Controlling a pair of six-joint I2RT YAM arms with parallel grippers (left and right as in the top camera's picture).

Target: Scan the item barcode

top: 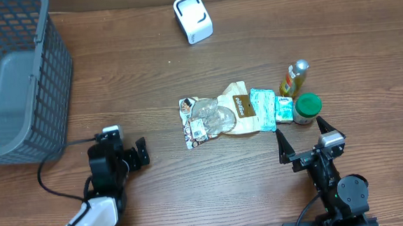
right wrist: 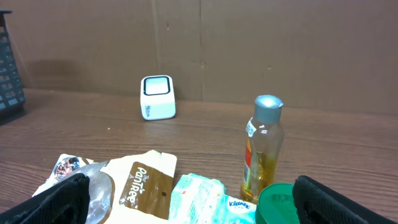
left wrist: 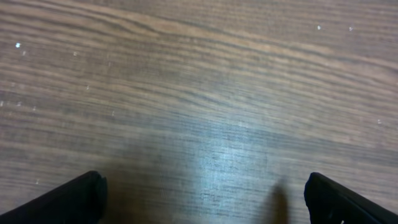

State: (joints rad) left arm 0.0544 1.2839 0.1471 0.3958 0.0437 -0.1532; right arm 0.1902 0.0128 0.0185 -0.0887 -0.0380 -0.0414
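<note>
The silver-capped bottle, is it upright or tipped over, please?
Upright: in the right wrist view the bottle stands vertically, its cap on top.

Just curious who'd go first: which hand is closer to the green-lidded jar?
Right. The right hand sits just short of the jar, on the robot's side; the left hand is far off to its left.

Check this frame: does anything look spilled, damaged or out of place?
Nothing stands out. The snack packet, brown-labelled pouch and tissue pack lie flat, overlapping in a loose row; the bottle stands upright beside the green-lidded jar. The scanner sits apart at the far edge. The left claw and right claw are open and empty.
</note>
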